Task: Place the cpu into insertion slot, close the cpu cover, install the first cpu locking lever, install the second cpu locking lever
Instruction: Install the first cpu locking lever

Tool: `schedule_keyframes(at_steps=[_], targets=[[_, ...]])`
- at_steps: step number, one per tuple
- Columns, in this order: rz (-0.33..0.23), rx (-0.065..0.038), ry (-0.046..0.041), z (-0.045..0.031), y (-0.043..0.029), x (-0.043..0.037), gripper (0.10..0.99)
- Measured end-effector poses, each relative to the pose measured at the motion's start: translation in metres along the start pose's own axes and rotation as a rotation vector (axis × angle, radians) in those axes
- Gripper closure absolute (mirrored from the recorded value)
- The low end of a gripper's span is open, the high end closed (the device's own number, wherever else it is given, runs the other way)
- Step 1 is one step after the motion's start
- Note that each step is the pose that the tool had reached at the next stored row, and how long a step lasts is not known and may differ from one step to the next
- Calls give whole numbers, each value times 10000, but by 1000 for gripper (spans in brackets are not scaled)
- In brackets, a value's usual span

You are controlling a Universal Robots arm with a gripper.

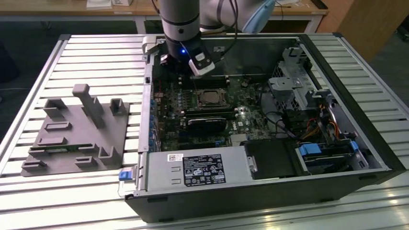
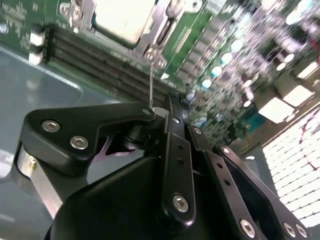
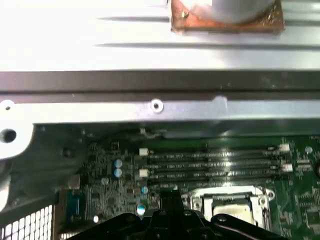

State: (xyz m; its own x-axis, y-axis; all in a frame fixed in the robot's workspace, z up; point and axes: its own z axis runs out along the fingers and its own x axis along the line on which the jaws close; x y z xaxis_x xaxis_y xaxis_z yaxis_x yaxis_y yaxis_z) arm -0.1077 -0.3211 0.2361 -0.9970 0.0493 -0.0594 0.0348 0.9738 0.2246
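Note:
The cpu [image 1: 208, 97], a pale silver square, lies in the insertion slot [image 1: 197, 91] in the middle of the green board. The silver cpu cover [image 2: 161, 31] lies flat around the chip [image 2: 124, 17]. From the cover's corner a thin wire locking lever [image 2: 151, 80] runs straight to my fingertips. My gripper [image 2: 167, 102] is shut, and the lever's end meets its tip; I cannot tell whether it is clamped. In the exterior view the gripper [image 1: 190, 72] hangs just behind the slot, toward the case's back wall. In the first wrist view the gripper [image 3: 171, 196] sits beside the cpu [image 3: 231, 202].
Long black memory slots [image 3: 215, 165] lie between the socket and the case's metal wall [image 3: 150, 107]. A memory stick [image 1: 208, 115] sits in front of the socket, the power supply [image 1: 191, 167] at the near edge, a drive cage [image 1: 300, 91] at the right. A grey fixture [image 1: 76, 129] stands outside the case.

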Motion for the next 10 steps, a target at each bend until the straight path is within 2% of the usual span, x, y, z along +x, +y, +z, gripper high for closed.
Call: schedule_keyframes(at_steps=[2, 3, 7, 10], targets=[[6, -221, 11, -1, 0, 0, 980], [6, -280, 13, 0, 0, 0, 980], [2, -287, 16, 0, 0, -10, 980], [4, -288, 15, 4, 2, -59, 980]])
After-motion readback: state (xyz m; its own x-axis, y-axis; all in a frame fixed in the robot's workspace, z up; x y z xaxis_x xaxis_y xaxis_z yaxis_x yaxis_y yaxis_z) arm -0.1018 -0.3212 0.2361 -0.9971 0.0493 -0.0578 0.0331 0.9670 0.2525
